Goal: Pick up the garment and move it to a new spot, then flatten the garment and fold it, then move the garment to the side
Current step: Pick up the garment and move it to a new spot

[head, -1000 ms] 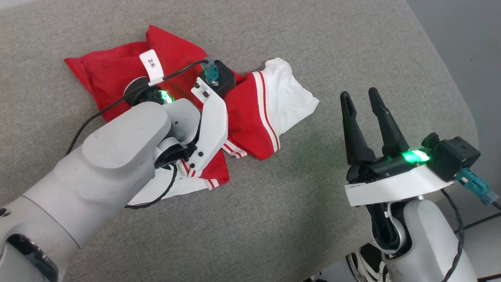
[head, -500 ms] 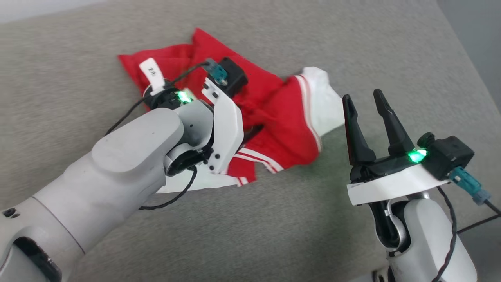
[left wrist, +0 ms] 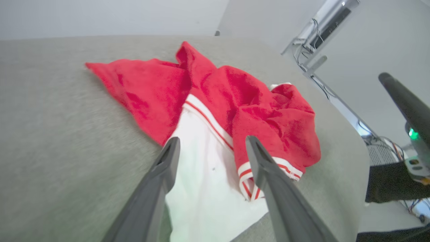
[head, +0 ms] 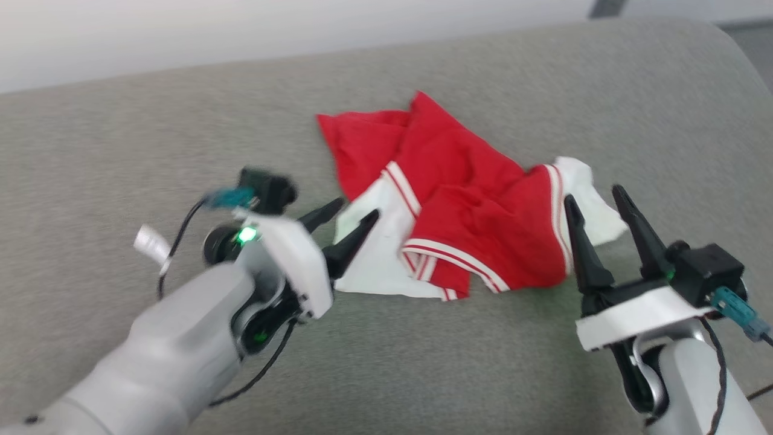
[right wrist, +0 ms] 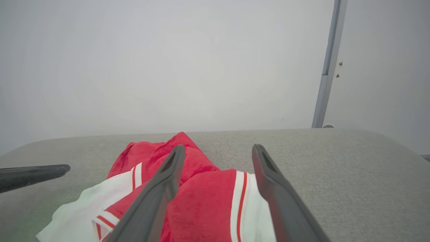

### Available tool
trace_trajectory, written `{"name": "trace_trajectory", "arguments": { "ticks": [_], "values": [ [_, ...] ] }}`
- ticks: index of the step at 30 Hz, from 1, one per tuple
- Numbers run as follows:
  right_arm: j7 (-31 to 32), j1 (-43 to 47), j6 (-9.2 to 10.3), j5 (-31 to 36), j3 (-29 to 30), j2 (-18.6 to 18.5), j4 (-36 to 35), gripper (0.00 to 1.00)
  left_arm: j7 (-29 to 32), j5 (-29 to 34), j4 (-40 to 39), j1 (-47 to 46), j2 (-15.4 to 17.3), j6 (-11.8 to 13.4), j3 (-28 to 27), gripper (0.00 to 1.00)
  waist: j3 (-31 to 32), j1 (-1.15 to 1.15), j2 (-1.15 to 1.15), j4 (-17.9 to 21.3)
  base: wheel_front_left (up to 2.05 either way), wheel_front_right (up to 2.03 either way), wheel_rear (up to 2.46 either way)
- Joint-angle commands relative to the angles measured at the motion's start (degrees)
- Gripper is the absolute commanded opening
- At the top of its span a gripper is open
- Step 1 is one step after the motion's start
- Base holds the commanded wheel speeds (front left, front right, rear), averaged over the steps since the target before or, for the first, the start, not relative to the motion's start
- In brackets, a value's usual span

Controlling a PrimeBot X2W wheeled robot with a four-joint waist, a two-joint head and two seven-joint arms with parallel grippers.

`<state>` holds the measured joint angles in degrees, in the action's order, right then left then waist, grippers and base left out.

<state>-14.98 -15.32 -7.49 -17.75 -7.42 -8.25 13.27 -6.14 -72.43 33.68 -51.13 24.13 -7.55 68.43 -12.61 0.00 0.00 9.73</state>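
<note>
The garment (head: 465,211) lies crumpled on the grey cloth-covered table (head: 121,151), red with white panels and striped trim. My left gripper (head: 358,208) is open at its left edge, fingertips over the white panel, holding nothing. In the left wrist view the left gripper (left wrist: 212,138) is well above the table, pulling away from the garment (left wrist: 255,101). My right gripper (head: 592,194) stands open at the garment's right edge, empty. In the right wrist view the right gripper (right wrist: 218,147) points across the garment (right wrist: 201,201), and one left finger (right wrist: 33,173) shows at the left.
The table's rounded right edge (head: 743,66) drops off close to the right arm. A pale wall and a grey pole (right wrist: 327,67) stand behind. Cables and a metal frame (left wrist: 322,30) sit beyond the table's right side.
My left gripper has opened, let go of the garment and drawn back to its left edge. The head camera has tilted up and turned. The right gripper stays open.
</note>
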Motion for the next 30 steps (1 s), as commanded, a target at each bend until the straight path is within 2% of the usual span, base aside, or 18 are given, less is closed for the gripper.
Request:
{"name": "trace_trajectory", "arguments": {
  "ticks": [1, 5, 10, 14, 22, 23, 30],
  "values": [
    [-0.30, 1.23, 0.00, 0.27, 0.28, -0.71, 0.18, 1.00, -2.60, -1.57, 1.10, 2.27, 0.44, 0.13, -1.03, 1.00, 3.69, 0.00, 0.00, -4.26, 0.00, 0.00, 0.00],
    [-0.30, 3.80, 0.00, 0.29, 1.89, -2.81, 0.50, 1.00, -7.10, -3.42, 3.69, 8.15, 0.91, 0.13, -2.42, 1.00, 6.02, 0.00, 0.00, -7.99, 0.00, 0.00, 0.00],
    [-0.30, 8.08, 0.00, -0.18, 5.11, -4.28, -0.09, 1.00, -9.01, -1.82, 7.17, 13.82, 1.83, 0.14, -4.67, 1.00, 8.52, 0.00, 0.00, -12.24, 0.00, 0.00, 0.00],
    [-0.30, 10.99, 0.00, 0.01, 6.93, -4.60, -0.64, 1.00, -9.13, 2.16, 7.10, 19.29, 2.41, 0.50, -13.97, 1.00, 9.79, 0.00, 0.00, -14.02, 0.00, 0.00, 0.00],
    [-0.30, 13.94, 0.00, 0.81, 9.81, -3.76, -1.45, 1.00, -9.13, 18.50, -0.23, 34.88, 1.11, 3.75, -35.60, 1.00, 11.05, 0.00, 0.00, -14.57, 0.00, 0.00, 0.00],
    [-0.30, 13.94, 0.00, 0.81, 9.81, -3.76, -1.45, 1.00, -9.13, 18.50, -0.23, 34.88, 1.11, 3.75, -35.60, 1.00, 11.05, 0.00, 0.00, -14.57, 0.00, 0.00, 0.00],
    [-0.25, 14.60, 0.00, 1.06, 11.16, -3.51, -2.58, 1.00, -9.14, 34.76, -10.54, 45.90, -2.61, 5.54, -50.52, 1.00, 11.41, 0.00, 0.00, -14.26, 0.00, 0.00, 0.00]
  ]
}}
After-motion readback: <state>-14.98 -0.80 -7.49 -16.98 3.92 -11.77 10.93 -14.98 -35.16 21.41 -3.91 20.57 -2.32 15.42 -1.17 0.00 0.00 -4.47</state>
